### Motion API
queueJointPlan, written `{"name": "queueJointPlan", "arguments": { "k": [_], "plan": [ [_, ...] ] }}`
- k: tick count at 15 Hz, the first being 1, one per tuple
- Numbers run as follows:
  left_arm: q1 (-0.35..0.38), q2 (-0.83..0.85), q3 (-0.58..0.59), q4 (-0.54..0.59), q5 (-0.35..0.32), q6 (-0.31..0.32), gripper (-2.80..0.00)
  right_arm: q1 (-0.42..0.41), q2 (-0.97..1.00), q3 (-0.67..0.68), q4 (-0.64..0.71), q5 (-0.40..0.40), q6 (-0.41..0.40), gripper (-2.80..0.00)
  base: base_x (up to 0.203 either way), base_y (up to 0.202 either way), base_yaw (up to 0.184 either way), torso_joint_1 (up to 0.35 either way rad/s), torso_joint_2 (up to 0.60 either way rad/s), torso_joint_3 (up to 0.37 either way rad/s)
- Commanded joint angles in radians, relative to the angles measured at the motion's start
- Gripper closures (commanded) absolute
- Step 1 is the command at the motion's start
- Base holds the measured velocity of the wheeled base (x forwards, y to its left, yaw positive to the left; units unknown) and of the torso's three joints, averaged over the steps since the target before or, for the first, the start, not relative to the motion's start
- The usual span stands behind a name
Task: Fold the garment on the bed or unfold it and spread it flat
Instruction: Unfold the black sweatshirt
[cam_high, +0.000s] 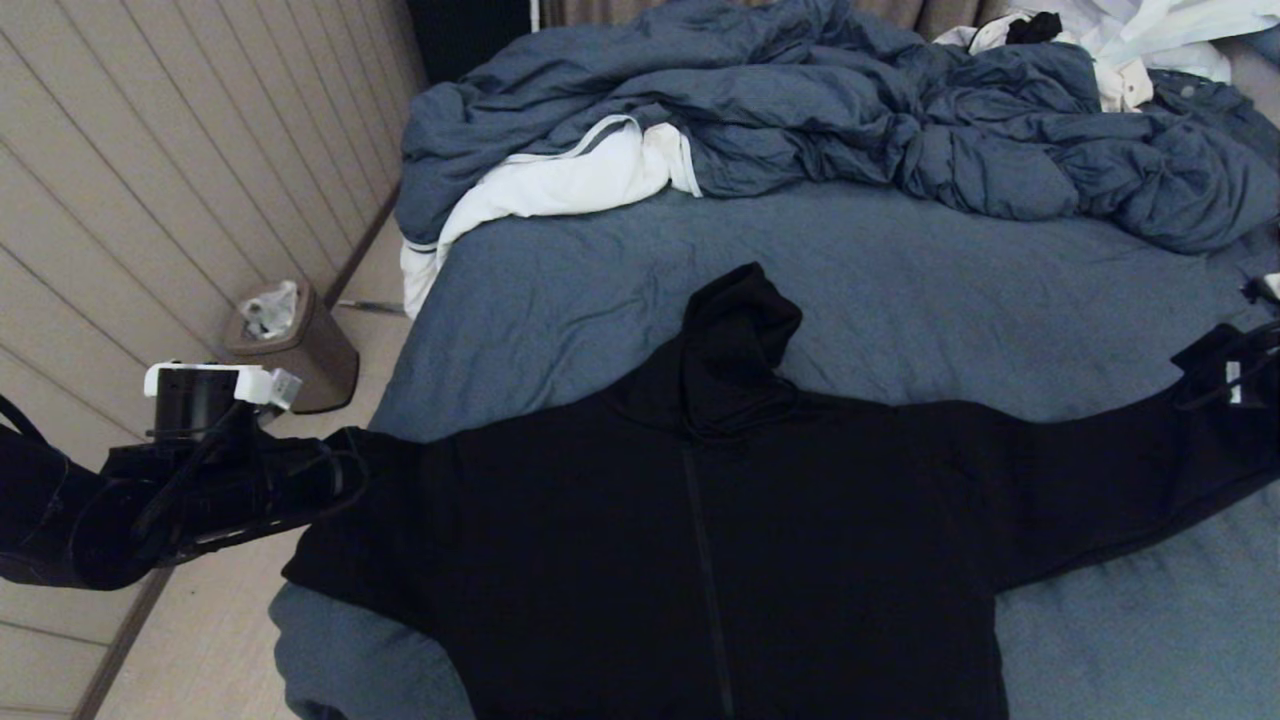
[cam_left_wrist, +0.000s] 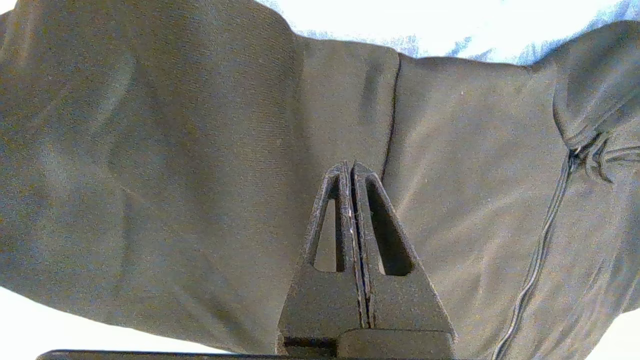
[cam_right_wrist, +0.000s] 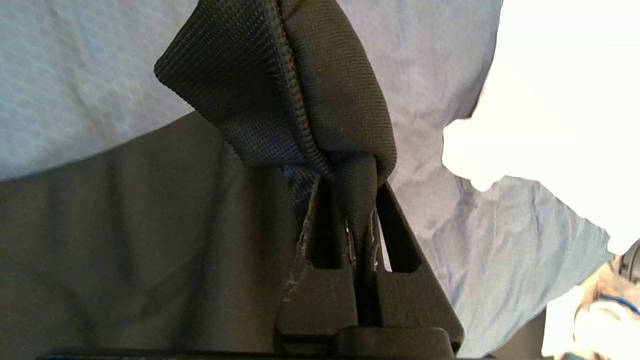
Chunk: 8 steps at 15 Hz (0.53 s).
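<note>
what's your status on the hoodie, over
Right gripper shut on hoodie cuff; left gripper shut at the other sleeve. Hoodie spread front-up on bed. Rumpled duvet beyond, not obstructing.

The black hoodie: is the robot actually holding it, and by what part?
Yes. The right end effector is shut on a sleeve end of the hoodie. The left end effector is shut at the other sleeve; a pinch there cannot be seen.

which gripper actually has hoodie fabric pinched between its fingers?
The right gripper: a fold of the garment is clamped between its fingers at the sleeve end. The left gripper is shut too, but its fingers meet with no cloth between them.
</note>
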Motion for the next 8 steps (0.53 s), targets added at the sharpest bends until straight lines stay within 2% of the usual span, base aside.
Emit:
{"name": "queueJointPlan", "arguments": {
  "k": [1,8],
  "plan": [
    [0.000,-0.003,0.001,-0.004,-0.002,-0.005,0.00,-0.006,-0.003,0.017,-0.002,-0.004,-0.012,0.00,0.000,0.000,0.000,0.000,0.00,0.000],
    [0.000,-0.004,0.003,-0.004,-0.002,-0.005,0.00,-0.014,-0.009,0.020,-0.006,-0.002,-0.009,0.00,0.000,0.000,0.000,0.000,0.00,0.000]
  ]
}}
